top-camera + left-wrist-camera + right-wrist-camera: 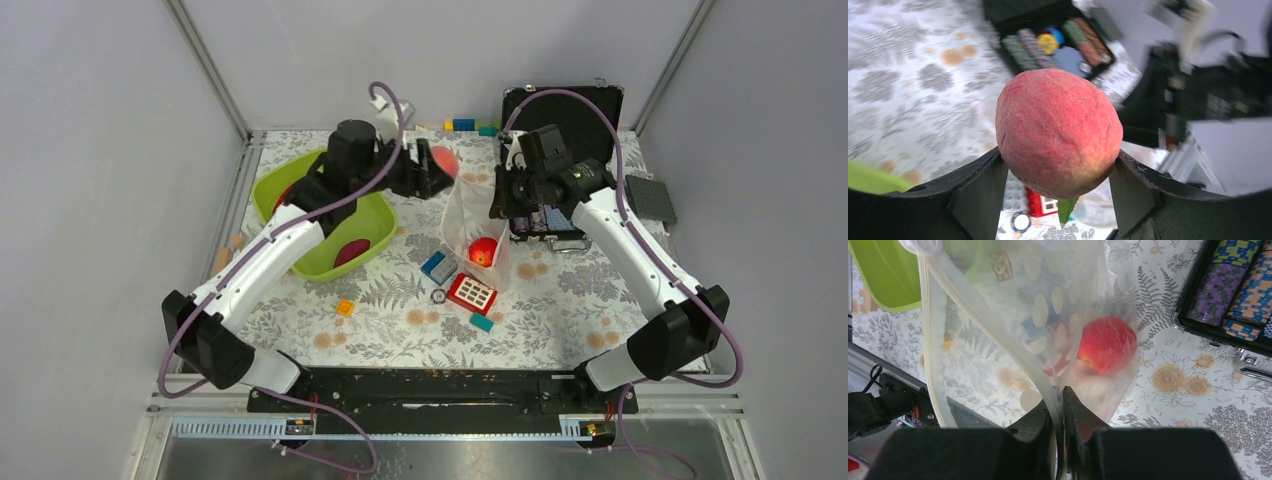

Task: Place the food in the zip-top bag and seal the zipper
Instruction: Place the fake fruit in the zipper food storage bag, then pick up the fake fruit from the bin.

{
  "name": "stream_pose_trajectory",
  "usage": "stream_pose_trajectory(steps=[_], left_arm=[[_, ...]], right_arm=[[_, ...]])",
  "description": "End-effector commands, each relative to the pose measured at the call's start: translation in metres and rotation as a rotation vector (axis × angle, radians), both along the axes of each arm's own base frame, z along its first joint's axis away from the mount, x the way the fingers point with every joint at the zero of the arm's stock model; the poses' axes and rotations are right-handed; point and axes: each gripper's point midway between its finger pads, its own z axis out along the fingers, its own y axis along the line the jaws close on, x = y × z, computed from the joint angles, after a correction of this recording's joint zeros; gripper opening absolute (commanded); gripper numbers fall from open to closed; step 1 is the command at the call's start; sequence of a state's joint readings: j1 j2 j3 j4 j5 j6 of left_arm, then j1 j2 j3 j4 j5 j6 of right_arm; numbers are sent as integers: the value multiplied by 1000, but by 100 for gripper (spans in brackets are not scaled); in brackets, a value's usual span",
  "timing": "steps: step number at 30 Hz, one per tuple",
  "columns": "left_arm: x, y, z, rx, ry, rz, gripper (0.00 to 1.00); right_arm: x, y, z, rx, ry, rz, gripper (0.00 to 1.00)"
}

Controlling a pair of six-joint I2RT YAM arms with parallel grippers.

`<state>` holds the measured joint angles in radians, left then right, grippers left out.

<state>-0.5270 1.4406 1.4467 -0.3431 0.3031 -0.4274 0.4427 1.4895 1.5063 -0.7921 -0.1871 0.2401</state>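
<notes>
On the bench [590, 290], nearest, small building blocks [438, 266] lie just beside the bottom of the zip-top bag [470, 225]. The long axis of the bag runs near to far: its closed bottom rests at the near end and its open mouth is raised at the far end. Low inside lies one round red fruit [1108, 345]. The right gripper [1062, 405] is pressed together on one lip of the zipper [998, 325]. To the left, the lime-green tub [318, 268] holds dark red pieces [350, 250]. Farther, the left gripper [1057, 167] clamps the pink peach [1058, 120] in the air, just beside the mouth. A black case [590, 105] with poker chips [1228, 285] stands far right.
</notes>
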Motion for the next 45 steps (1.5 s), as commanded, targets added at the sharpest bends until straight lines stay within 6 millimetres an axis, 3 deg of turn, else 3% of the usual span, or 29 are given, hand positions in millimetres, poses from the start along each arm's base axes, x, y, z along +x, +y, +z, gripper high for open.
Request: stream_pose_trajectory(steps=[1, 5, 9, 12, 14, 18, 21, 22, 32, 39, 45], left_arm=[[-51, -38, 44, -48, -208, -245, 32], [-74, -55, 31, -51, -194, -337, 37], [-76, -67, 1, -31, -99, -354, 39], [-67, -68, -19, 11, -14, -315, 40], [-68, -72, -30, 21, 28, -327, 46], [-75, -74, -37, 28, 56, -353, 73], [-79, -71, -36, 28, 51, -352, 97], [-79, -70, -36, 30, 46, -350, 99], [-80, -55, -24, 56, 1, -302, 99], [-70, -19, 3, 32, -91, -82, 99], [-67, 23, 21, -30, -170, 132, 99]], right_arm=[[-4, 5, 22, 64, -59, 34, 15], [-9, 5, 21, 74, -57, 36, 15], [-14, 9, 26, 107, -48, 47, 15], [-16, 11, 28, 123, -43, 52, 15], [-17, 11, 28, 124, -40, 45, 15], [-17, 11, 28, 128, -37, 45, 15], [-17, 10, 29, 123, -43, 36, 16], [-16, 9, 28, 121, -44, 33, 16], [-19, 10, 38, 142, -59, 38, 15], [-40, 30, 83, 351, -41, 186, 6], [-61, 34, 102, 427, -36, 385, 4]])
